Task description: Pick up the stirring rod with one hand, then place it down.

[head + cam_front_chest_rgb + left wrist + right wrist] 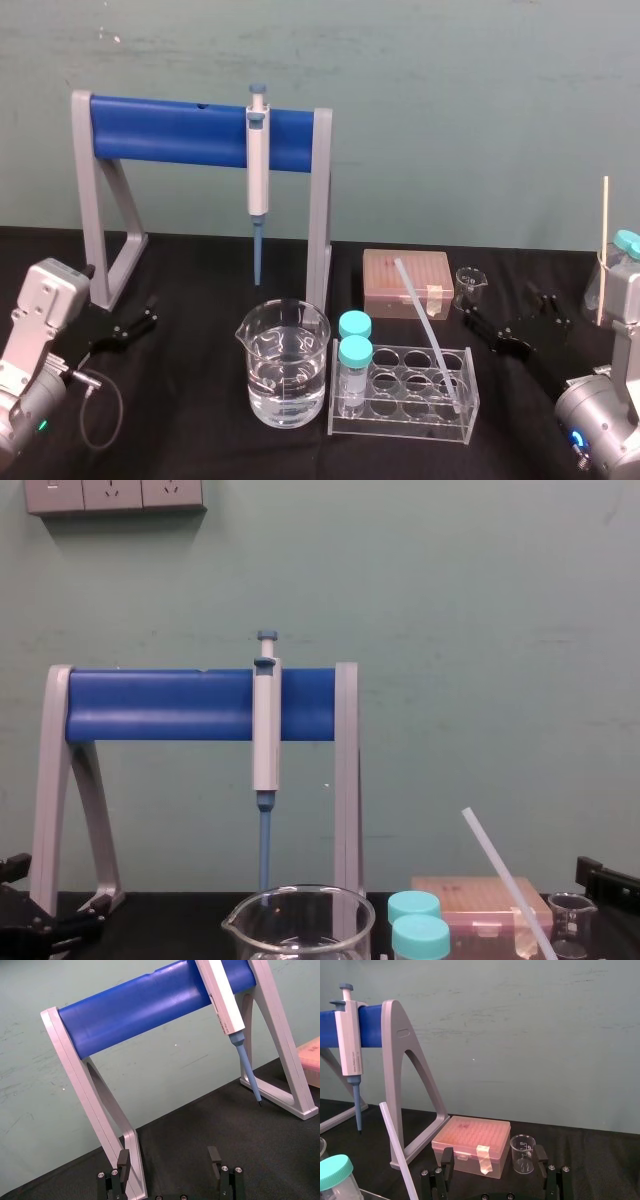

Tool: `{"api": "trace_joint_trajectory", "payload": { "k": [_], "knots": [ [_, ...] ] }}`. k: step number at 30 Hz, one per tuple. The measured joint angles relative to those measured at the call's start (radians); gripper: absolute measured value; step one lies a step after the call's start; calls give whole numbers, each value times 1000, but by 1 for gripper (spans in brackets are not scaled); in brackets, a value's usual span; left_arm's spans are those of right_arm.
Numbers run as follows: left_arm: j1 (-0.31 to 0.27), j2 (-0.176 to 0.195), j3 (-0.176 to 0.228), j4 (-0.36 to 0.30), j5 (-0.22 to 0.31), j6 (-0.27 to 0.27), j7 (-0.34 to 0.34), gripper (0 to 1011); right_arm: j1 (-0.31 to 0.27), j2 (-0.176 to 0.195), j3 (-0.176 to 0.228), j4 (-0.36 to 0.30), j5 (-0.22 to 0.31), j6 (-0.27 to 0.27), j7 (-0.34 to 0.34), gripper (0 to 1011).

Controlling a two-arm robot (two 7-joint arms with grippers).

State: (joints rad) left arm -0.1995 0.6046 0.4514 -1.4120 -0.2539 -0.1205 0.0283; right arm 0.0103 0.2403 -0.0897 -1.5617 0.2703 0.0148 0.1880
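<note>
The stirring rod (425,325) is seen leaning tilted in the clear tube rack (466,402), near the right gripper (507,318) but apart from it, on that gripper's left. The right gripper's fingers are spread wide near a small beaker (470,285), and the left gripper (150,312), likewise spread, is parked beside the pipette stand (200,130). Everything is set on a black table (200,400) before a pale green wall (450,100).

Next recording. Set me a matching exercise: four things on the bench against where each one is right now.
1 stirring rod
2 pipette
3 small beaker
4 large beaker

A hangs on the blue stand
B holds clear liquid, left of the tube rack
C leans in the tube rack
D beside the pink tip box

Pairs: 1-C, 2-A, 3-D, 4-B.

Left gripper and right gripper are open, off the rod.
</note>
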Motion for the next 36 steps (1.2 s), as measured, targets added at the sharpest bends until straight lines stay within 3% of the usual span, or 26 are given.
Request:
{"api": "trace_joint_trajectory", "payload": {
  "k": [36],
  "knots": [
    [0,0,0,0,0,0,0,1000,0,-4,0,-2,-17,-17,0,1003]
  ]
}}
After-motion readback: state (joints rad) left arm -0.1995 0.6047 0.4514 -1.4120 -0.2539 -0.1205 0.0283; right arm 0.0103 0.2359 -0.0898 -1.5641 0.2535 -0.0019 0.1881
